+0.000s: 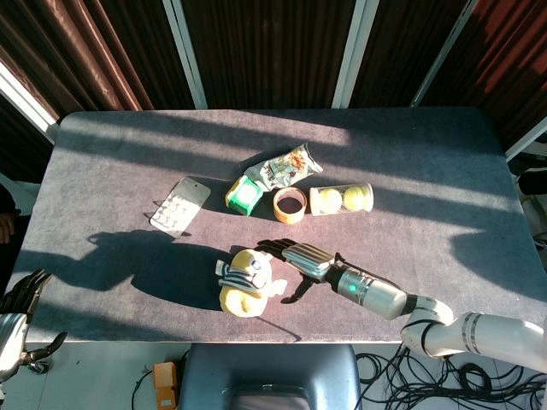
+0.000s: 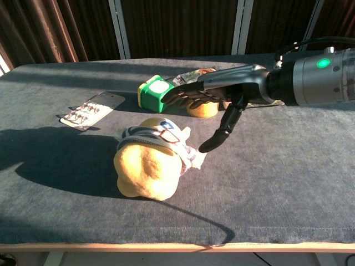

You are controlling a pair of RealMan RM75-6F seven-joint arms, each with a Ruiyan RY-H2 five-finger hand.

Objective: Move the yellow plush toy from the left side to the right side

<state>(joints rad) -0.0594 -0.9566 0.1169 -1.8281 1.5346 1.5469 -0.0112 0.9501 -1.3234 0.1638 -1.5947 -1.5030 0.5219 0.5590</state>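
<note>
The yellow plush toy (image 1: 244, 283) (image 2: 148, 163) lies near the table's front edge, a little left of centre, with a grey-white scarf and a badge around it. My right hand (image 1: 301, 260) (image 2: 213, 100) hovers just to its right with fingers spread and thumb pointing down beside the toy, holding nothing. Whether a fingertip touches the toy is unclear. My left hand (image 1: 15, 312) hangs off the table's front-left corner, fingers apart and empty; the chest view does not show it.
Behind the toy stand a green cube (image 1: 243, 196), a tape roll (image 1: 290, 205), a clear tube with two tennis balls (image 1: 341, 199) and a snack bag (image 1: 284, 166). A blister pack (image 1: 179, 207) lies at the left. A chair back (image 1: 269, 376) sits below the front edge.
</note>
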